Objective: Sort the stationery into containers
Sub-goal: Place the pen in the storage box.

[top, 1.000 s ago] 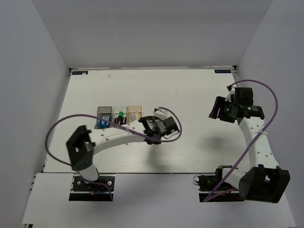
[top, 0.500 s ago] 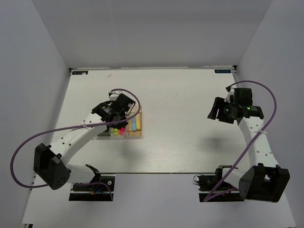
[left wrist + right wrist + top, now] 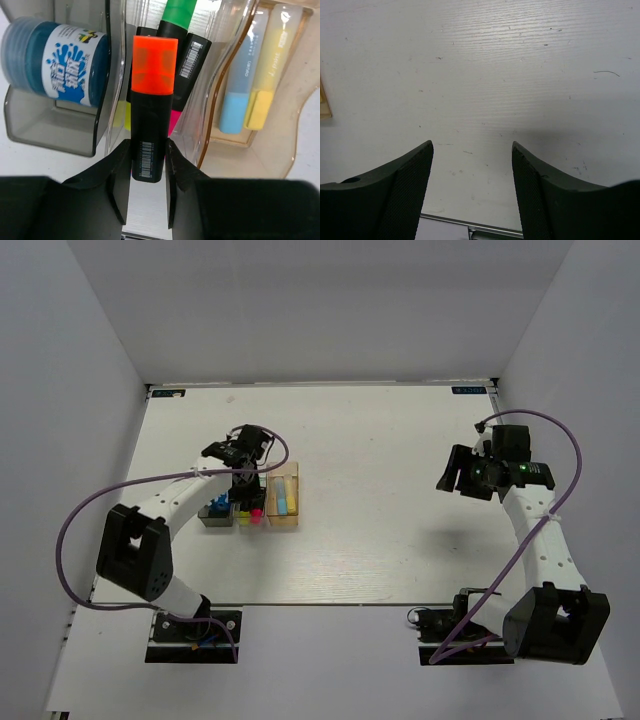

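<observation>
My left gripper [image 3: 148, 150] is shut on the black body of an orange-capped highlighter [image 3: 152, 95]. It holds the pen over the clear tray [image 3: 216, 85], where green [image 3: 179, 12], pink and yellow highlighters lie. The dark grey tray [image 3: 50, 135] to the left holds a blue jar with a white label. In the pale tan tray [image 3: 280, 145] on the right lie a light-blue marker [image 3: 241, 75] and a yellow one [image 3: 267, 70]. In the top view the left gripper [image 3: 243, 466] hangs over the back of the trays. My right gripper [image 3: 455, 472] is open and empty, far to the right.
The three trays [image 3: 284, 525] stand side by side, left of the table's middle. Under the right gripper [image 3: 472, 150] there is only bare white tabletop [image 3: 485, 75]. White walls enclose the table on the left, back and right.
The left arm has swung from right of the trays to above them, its elbow folding back to the left. The right arm has barely moved.
</observation>
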Tool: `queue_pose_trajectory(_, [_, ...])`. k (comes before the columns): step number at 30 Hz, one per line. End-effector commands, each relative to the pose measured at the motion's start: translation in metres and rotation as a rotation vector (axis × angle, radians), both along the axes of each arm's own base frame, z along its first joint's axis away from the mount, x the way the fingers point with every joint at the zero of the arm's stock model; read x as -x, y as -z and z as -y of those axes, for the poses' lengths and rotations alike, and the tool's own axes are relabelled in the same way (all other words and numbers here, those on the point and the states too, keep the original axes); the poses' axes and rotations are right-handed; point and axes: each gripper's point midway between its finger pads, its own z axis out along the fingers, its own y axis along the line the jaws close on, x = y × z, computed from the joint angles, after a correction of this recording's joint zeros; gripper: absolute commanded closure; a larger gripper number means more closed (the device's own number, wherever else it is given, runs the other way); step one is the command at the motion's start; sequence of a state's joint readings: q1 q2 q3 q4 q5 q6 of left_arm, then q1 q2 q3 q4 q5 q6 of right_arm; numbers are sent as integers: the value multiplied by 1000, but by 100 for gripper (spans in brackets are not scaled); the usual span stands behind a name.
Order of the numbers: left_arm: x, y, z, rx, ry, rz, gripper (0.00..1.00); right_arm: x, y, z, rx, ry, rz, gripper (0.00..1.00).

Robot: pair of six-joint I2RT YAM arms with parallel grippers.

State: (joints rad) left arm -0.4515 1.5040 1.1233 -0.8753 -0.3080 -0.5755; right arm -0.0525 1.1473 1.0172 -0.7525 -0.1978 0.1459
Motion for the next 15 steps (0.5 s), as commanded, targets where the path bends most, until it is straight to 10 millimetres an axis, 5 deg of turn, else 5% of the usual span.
queue_pose_trajectory(1, [-20, -10, 10, 32, 26, 38, 94, -4, 0, 1, 0, -6, 14, 32])
queue_pose_trajectory(2, [-22, -12, 10, 28, 21, 37, 89, -4, -1, 0, 0, -8, 17, 32])
queue_pose_trajectory(3, [-23, -8, 7, 12, 14, 24, 70, -4, -1, 1, 1, -9, 16, 29])
queue_pose_trajectory(6, [-27, -11, 5, 5, 8, 40, 36, -4, -2, 0, -4, -17, 21, 24])
queue_pose_trajectory(7, [-28, -13, 6, 3, 18, 45, 30, -4, 0, -1, -6, -20, 17, 24])
queue_pose_trajectory(10, [-30, -27, 12, 37, 44, 64, 19, -3, 0, -3, -14, -31, 13, 23])
queue_pose_trajectory(15, [-20, -78, 32, 88, 163, 144, 24, -2, 0, -5, -19, -59, 25, 22])
